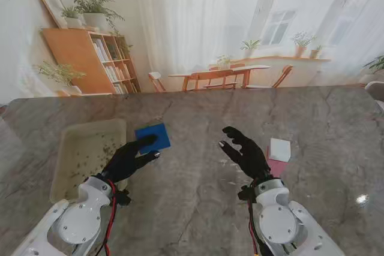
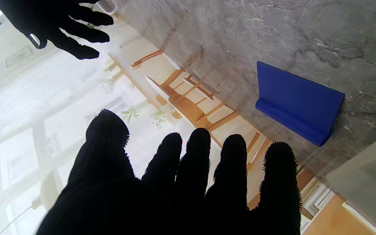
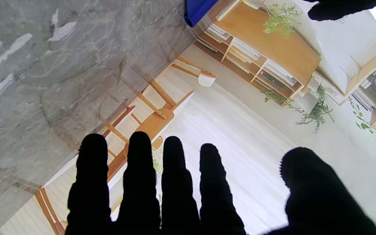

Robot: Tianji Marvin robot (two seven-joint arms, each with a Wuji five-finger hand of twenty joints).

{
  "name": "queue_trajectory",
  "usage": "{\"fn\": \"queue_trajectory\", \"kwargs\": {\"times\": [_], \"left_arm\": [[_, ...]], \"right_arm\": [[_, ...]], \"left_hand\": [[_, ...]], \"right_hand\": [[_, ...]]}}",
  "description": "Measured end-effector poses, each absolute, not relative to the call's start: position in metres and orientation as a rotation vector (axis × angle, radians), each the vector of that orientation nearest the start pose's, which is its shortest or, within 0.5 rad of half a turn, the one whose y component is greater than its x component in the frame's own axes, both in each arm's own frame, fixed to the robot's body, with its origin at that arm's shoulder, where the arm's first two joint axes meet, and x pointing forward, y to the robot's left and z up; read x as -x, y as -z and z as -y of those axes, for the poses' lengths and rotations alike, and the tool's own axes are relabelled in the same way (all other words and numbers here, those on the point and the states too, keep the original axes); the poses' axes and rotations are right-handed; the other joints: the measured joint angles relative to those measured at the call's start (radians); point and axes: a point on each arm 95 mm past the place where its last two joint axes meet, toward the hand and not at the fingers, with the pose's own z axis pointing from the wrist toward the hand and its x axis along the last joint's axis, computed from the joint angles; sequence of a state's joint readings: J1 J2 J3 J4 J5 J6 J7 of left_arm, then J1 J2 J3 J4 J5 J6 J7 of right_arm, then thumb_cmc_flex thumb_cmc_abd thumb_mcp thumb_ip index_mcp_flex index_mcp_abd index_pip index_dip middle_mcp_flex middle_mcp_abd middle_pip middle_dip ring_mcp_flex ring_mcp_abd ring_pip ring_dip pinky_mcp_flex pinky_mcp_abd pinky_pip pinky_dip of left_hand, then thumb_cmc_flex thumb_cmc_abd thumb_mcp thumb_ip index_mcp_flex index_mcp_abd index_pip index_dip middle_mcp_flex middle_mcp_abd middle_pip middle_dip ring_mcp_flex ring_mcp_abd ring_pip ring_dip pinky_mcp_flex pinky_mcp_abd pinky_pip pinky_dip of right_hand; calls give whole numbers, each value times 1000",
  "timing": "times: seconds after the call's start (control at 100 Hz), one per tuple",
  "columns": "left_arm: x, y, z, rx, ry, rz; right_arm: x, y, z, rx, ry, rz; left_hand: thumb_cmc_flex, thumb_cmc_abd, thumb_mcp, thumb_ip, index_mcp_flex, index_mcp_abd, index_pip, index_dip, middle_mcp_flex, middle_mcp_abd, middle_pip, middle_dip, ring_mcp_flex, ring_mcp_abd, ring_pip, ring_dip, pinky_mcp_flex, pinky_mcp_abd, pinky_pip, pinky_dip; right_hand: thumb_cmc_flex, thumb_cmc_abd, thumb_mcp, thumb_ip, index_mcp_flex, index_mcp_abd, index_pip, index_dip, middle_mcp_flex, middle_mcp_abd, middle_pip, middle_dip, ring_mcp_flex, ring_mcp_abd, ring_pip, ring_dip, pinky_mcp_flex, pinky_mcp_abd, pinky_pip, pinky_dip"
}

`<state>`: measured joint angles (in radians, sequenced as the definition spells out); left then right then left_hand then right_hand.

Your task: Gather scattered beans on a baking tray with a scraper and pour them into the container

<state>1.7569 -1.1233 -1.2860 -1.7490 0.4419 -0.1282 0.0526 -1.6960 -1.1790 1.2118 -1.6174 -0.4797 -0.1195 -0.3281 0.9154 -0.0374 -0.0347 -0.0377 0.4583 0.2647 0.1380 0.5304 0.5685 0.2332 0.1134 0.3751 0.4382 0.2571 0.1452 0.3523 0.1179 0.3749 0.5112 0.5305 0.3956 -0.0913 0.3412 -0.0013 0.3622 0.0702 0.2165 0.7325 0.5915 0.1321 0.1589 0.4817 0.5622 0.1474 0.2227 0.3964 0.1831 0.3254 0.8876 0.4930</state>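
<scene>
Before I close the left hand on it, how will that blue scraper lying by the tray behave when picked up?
The flat blue scraper with a rolled edge lies flush on the grey stone-patterned table, so lifting it probably means prying under an edge. It looks thin and likely light, so a push may slide it. The thicker rolled edge seems the firmer grip. The left hand is open.

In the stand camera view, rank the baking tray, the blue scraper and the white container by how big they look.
Largest to smallest, as they look in the stand view:
1. baking tray, by far the largest
2. blue scraper, partly covered by the left hand
3. white container, slightly smaller than the scraper; the two are close, so this order is unsure.
</scene>
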Motion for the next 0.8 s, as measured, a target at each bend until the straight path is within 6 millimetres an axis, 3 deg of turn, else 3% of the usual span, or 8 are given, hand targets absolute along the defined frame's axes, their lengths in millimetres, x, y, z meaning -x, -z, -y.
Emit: {"fn": "queue_trajectory", "kwargs": {"times": [0.54,0.8], "left_arm": [[-348,320,12,1676,1991,-1158],[-342,316,7,1615,1978,-1140]], "right_arm": [[-362,339,-18,2107,2620,1175],[-348,312,-18,1906,2837,1141]], "left_hand": [[0,0,0,0,0,0,0,0,0,0,0,0,0,0,0,0,0,0,0,0],[0,0,0,0,0,0,0,0,0,0,0,0,0,0,0,0,0,0,0,0]], "right_hand": [[0,-22,11,0,0,0,0,0,12,2,0,0,0,0,0,6,0,0,0,14],[0,-52,11,0,1,0,2,0,27,2,0,3,21,0,0,6,14,0,0,15]]}}
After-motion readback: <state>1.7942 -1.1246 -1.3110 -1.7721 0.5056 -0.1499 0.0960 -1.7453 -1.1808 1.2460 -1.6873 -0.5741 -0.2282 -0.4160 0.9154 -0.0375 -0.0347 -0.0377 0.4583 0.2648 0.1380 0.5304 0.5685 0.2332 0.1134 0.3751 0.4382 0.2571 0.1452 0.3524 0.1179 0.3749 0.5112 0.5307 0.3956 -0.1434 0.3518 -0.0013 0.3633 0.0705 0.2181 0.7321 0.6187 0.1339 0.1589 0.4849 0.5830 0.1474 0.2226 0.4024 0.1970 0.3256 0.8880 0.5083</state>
